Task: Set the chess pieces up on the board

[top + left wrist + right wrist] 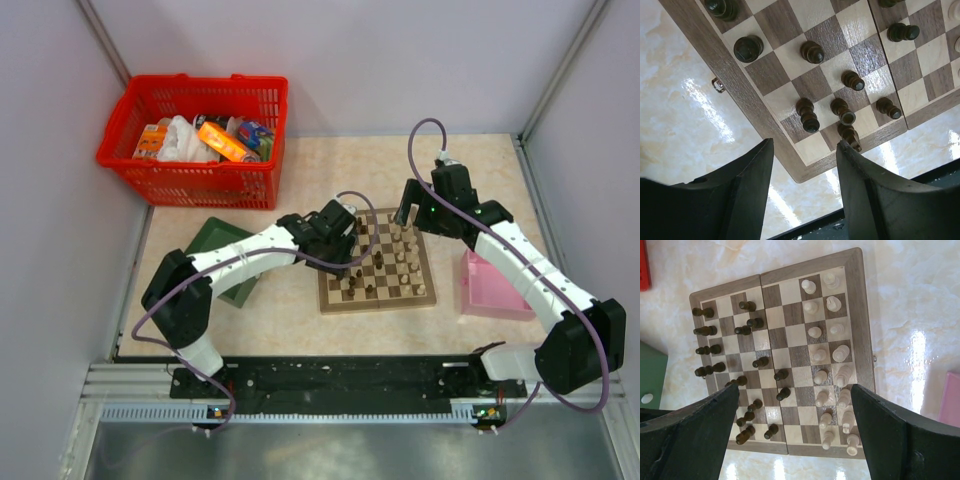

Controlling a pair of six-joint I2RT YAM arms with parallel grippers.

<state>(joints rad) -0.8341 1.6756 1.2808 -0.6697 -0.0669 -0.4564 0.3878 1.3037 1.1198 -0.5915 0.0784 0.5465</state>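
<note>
At far left a red plastic mesh basket [190, 140] full of packets stands well apart from the work, and a dark green tray [225, 252] lies just beside the left arm. The left gripper [802, 150] hovers over the near left corner of the square wooden chessboard [378, 298], its fingers about half open with nothing between them.

Below it stand the dark brown chess pieces [807, 115]. Several crowd together at that corner, almost touching, while others are scattered further in across the checks. The pale cream chess pieces [815, 332] fill the board's right side in two rough columns.

These figures look light, hard and smooth, and narrow enough to topple at a nudge. The best hold is probably from above, around the slim waist under the head. Close neighbours are the main obstacle, since a wide finger could knock one over.

The right gripper [795, 390] hangs above the board, likewise parted and empty. A pink box [490, 285] sits just beside the board's right edge.
</note>
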